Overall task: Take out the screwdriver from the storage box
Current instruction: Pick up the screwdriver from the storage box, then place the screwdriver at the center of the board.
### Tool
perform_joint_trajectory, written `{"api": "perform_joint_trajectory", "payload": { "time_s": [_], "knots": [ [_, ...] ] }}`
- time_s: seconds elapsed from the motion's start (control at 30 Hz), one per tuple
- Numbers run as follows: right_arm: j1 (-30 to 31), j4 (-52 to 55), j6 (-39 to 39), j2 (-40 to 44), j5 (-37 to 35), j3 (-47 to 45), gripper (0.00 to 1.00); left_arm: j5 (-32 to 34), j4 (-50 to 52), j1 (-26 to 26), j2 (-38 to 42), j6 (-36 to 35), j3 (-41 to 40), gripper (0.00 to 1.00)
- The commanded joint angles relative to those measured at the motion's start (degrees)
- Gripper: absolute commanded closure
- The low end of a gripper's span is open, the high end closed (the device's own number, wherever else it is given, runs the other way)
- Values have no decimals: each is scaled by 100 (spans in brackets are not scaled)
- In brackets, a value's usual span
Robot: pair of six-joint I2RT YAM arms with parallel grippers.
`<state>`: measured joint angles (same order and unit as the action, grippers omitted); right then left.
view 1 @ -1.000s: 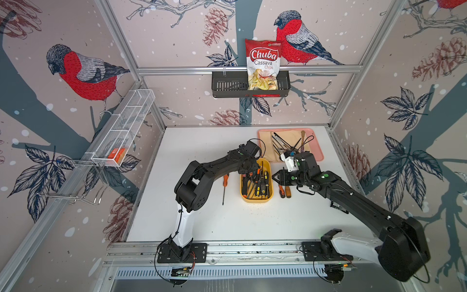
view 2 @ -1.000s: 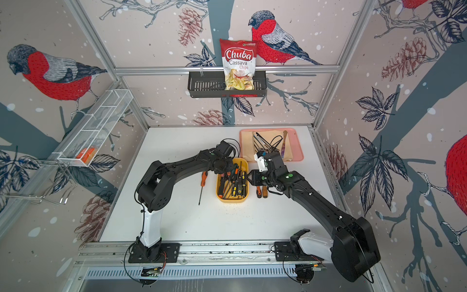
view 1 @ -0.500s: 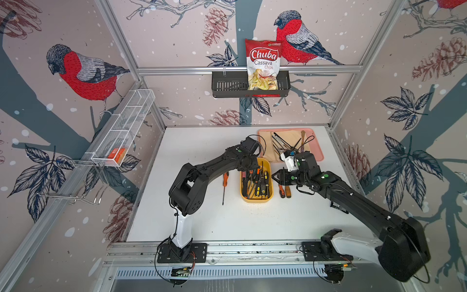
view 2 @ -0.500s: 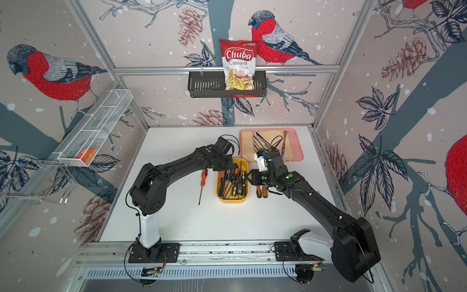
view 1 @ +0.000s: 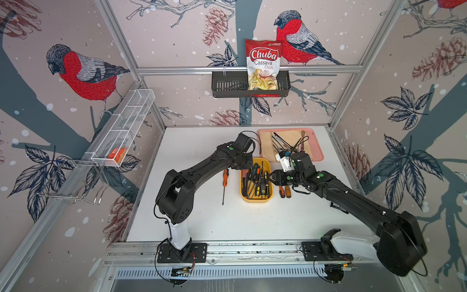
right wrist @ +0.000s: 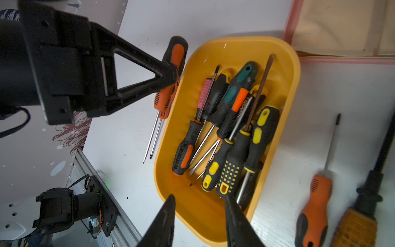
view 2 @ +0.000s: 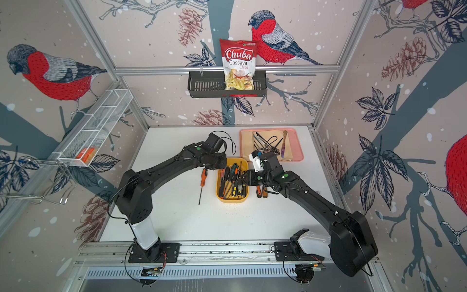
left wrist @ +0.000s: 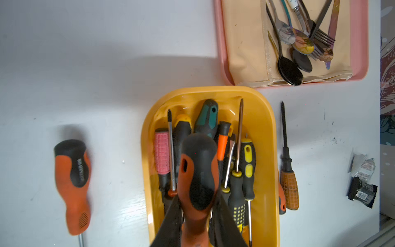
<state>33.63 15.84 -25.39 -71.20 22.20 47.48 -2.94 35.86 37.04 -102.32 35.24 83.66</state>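
Crowded storage box (view 1: 255, 199); loose screwdrivers alongside

Left claw (left wrist: 197, 201) clamped nearly shut, tilted downward — right claw (right wrist: 199, 197) parted, empty, aimed toward its partner.

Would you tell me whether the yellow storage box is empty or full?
Fairly full: the storage box holds a crisscrossed pile of screwdrivers, seen in both wrist views.
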Motion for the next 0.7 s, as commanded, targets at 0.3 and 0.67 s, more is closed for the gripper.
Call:
{"api": "perform_joint_trajectory", "payload": {
  "time_s": [0.3,0.67],
  "knots": [
    [678,-464,-339,-697,-310,449,61,70,242,-800,1140,-642,-1260,95],
    [1093,-569,-610,-1032,-596,613,61,-49,-254,-1556,1334,-1173,-2163,96]
  ]
}}
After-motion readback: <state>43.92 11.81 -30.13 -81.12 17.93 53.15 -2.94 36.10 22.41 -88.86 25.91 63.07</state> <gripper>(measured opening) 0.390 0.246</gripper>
